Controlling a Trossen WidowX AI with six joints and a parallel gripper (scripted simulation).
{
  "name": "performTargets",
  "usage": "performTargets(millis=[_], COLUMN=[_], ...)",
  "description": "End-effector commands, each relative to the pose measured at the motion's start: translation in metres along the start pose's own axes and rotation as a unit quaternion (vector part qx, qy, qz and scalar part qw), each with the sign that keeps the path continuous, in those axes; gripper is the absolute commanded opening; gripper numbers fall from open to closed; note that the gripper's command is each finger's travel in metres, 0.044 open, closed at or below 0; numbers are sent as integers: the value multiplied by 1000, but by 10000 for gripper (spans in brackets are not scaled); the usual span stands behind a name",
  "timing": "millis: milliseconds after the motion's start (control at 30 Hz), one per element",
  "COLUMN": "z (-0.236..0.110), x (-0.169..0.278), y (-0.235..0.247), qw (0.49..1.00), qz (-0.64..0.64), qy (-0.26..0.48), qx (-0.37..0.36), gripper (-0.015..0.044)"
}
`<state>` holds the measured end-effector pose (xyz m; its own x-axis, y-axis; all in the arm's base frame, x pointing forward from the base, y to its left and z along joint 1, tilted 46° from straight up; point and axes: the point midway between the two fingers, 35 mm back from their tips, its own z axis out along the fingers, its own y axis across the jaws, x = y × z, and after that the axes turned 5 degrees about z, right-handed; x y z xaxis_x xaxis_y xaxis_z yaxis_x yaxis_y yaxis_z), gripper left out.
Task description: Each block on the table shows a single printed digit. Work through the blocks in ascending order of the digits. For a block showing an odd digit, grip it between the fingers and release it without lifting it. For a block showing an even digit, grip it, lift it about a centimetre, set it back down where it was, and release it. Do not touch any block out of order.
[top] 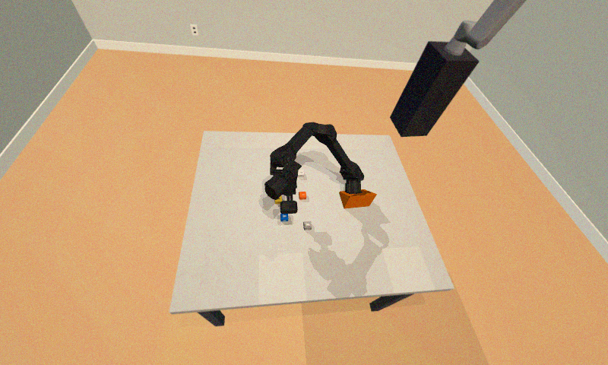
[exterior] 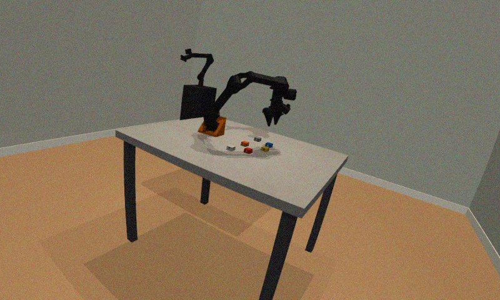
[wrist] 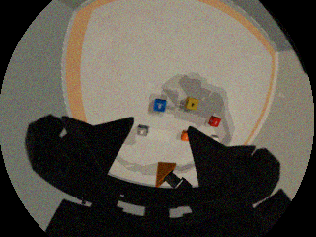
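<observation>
Six small blocks lie near the middle of the table (top: pixel 235 253) (exterior: pixel 300 178) (wrist: pixel 165 39): orange (top: pixel 302 195) (exterior: pixel 244 143) (wrist: pixel 185 136), blue (top: pixel 284 217) (exterior: pixel 269 144) (wrist: pixel 160 105), grey (top: pixel 306 225) (exterior: pixel 257 139) (wrist: pixel 142 130), yellow (exterior: pixel 265 148) (wrist: pixel 193 103), red (exterior: pixel 247 150) (wrist: pixel 213 120) and white (exterior: pixel 230 147). Their digits are too small to read. My gripper (top: pixel 289 207) (exterior: pixel 274 119) (wrist: pixel 161 124) is open and empty. It hangs well above the blocks, over the side where the blue and yellow blocks lie. In the top view the arm hides the red block and most of the yellow one.
The arm's orange base (top: pixel 356 198) (exterior: pixel 212 126) stands on the table beside the blocks. A tall dark box (top: pixel 429 87) (exterior: pixel 197 100) with a second robot arm on top is behind the table.
</observation>
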<state>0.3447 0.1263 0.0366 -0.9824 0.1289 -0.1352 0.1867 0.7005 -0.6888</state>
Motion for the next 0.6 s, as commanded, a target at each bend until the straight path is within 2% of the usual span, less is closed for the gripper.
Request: performTargets(millis=[0, 67, 133, 567], z=[0, 0, 0, 0], x=[-11, -22, -25, -25], y=[-30, -68, -82, -82], qw=[1000, 1000, 1000, 1000], qz=[0, 0, 0, 0], qy=[-1, -1, -1, -1], qx=[2, 3, 4, 4], gripper=[400, 400, 400, 400])
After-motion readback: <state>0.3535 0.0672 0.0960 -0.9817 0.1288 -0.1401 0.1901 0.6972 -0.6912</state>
